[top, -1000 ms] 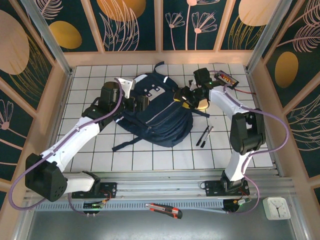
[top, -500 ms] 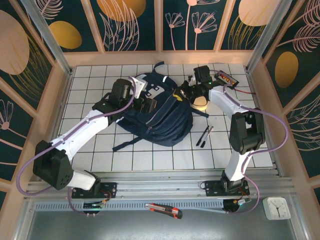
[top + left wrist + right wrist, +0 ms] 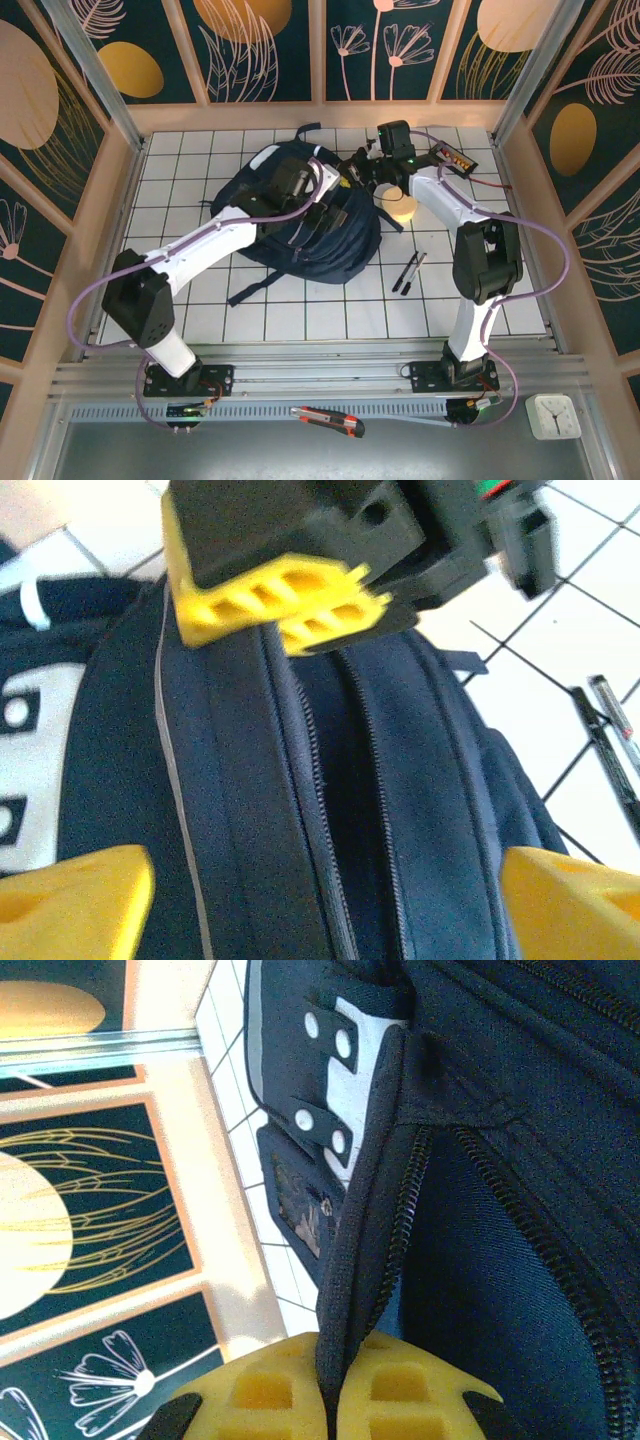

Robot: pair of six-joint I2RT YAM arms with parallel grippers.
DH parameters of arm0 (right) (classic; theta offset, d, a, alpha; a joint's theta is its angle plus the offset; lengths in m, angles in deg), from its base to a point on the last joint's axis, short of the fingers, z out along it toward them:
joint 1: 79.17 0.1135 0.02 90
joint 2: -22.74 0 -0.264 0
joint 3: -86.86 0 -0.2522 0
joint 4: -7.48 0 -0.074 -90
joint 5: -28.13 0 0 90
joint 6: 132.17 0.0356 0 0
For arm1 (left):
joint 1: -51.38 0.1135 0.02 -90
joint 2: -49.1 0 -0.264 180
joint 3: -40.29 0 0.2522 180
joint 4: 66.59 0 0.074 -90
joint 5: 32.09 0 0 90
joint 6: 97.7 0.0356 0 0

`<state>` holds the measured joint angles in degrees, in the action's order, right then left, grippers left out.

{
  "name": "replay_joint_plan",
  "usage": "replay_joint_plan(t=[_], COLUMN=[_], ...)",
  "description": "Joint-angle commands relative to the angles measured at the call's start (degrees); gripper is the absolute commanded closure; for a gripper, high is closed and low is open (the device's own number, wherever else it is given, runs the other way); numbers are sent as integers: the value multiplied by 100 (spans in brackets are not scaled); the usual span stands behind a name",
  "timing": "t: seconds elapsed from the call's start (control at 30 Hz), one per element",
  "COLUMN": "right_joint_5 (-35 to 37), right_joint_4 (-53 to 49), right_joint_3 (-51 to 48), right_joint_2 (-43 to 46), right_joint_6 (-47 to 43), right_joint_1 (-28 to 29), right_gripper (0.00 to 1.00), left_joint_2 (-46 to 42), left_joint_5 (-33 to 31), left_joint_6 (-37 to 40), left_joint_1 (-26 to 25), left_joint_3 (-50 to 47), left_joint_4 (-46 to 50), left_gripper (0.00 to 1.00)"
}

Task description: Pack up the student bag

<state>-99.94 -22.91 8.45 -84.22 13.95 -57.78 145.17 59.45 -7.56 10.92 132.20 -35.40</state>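
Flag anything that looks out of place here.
A red-and-black utility knife lies on the grey metal ledge at the near edge, off the tiled table, far from the student bag. Nothing looks spilled or damaged.

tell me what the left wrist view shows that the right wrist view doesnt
Left wrist view: the left pincer open wide over the student bag, and two pens lying on the white tiles to the side. Right wrist view: the bag's white patch with riveted black tabs, and the patterned wall panel behind. Both: the navy bag's zip opening and the right pincer, shut on the fabric edge beside that zip.
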Motion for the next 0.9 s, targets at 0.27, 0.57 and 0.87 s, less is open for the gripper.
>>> replay_joint_plan(t=[0.27, 0.57, 0.87], right_joint_5=[-272, 413, 3183], right_joint_4=[462, -667, -2536], right_joint_3=[210, 485, -504], right_joint_2=[182, 396, 2255], right_joint_6=[134, -945, -2362], right_joint_1=[116, -93, -729], right_gripper=[100, 49, 1], left_joint_2=[479, 622, 245], left_joint_5=[-1390, -1670, -1425], left_joint_6=[-425, -245, -127], left_joint_1=[13, 21, 92], left_joint_3=[412, 674, 105], left_joint_4=[463, 974, 192], left_gripper=[89, 100, 100])
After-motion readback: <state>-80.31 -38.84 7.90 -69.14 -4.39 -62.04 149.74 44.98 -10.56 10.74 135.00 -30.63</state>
